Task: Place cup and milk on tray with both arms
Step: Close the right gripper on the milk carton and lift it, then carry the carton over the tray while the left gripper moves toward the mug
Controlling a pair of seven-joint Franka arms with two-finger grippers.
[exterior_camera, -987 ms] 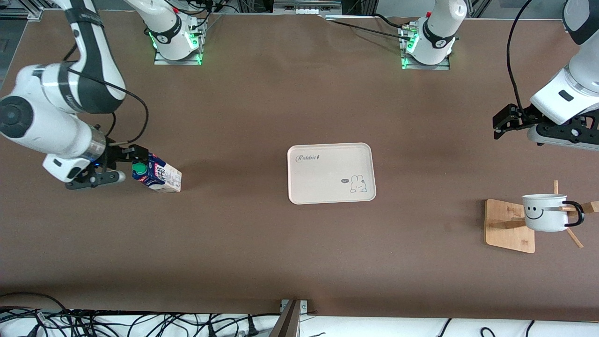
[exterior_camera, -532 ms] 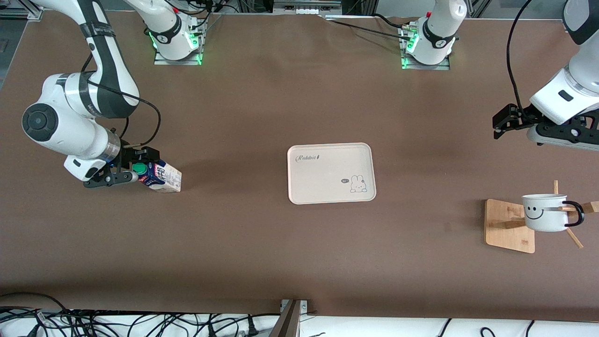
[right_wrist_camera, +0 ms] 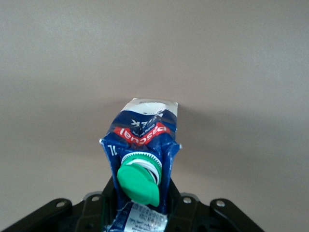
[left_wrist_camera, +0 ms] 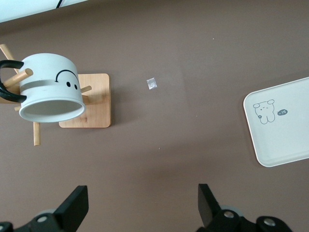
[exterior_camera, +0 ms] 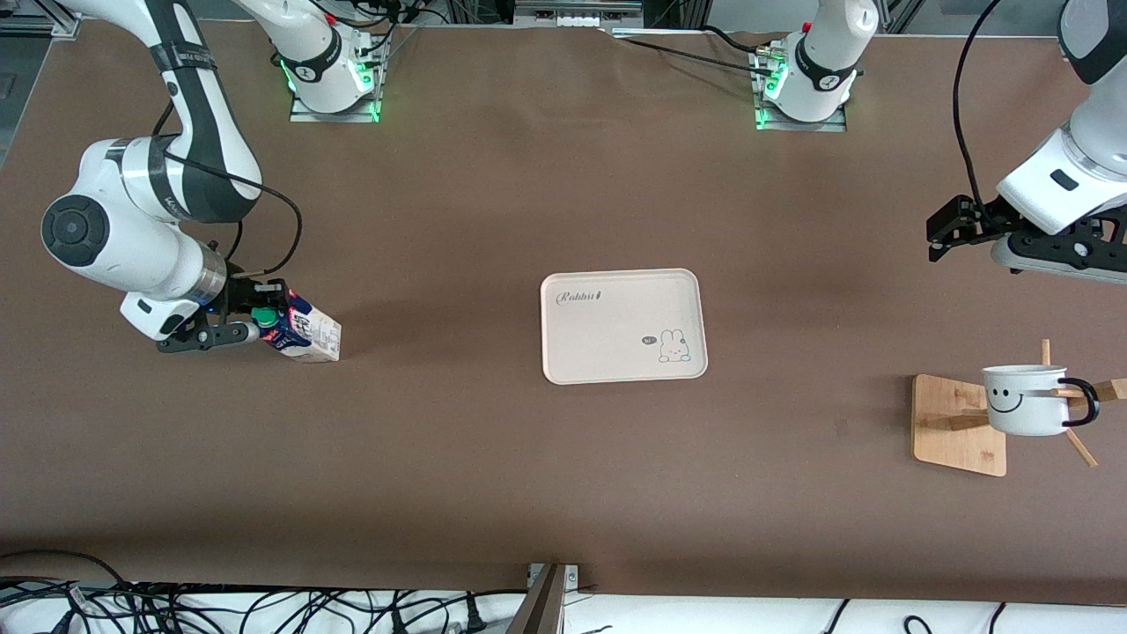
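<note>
Since a second ago the right arm has swung in toward the milk [exterior_camera: 298, 333], and the right gripper [exterior_camera: 249, 316] has gone from wide open to clamped on the carton's gable top, around the green cap [right_wrist_camera: 139, 182]. The carton itself has not shifted; it stands upright at the right arm's end of the surface [exterior_camera: 493, 458], its base on the brown covering. The left gripper [exterior_camera: 940, 231] has not moved: it hangs with its fingers [left_wrist_camera: 73, 209] spread wide, holding nothing, over the left arm's end of the surface, and that arm waits.

The surface is a plain brown sheet. The tray [exterior_camera: 623, 326] lies near its middle, flat, with nothing on it, well apart from both the milk and the cup [exterior_camera: 1026, 400]. The cup hangs tilted on a peg of the wooden stand [exterior_camera: 957, 424] near the left arm's end, nearer to the front camera than the left gripper. A small scrap of tape [left_wrist_camera: 151, 83] lies between the stand and the tray.

Black cables [exterior_camera: 220, 608] bunch along the surface's near edge. Wide bare stretches lie between the milk and the tray and between the tray and the stand.
</note>
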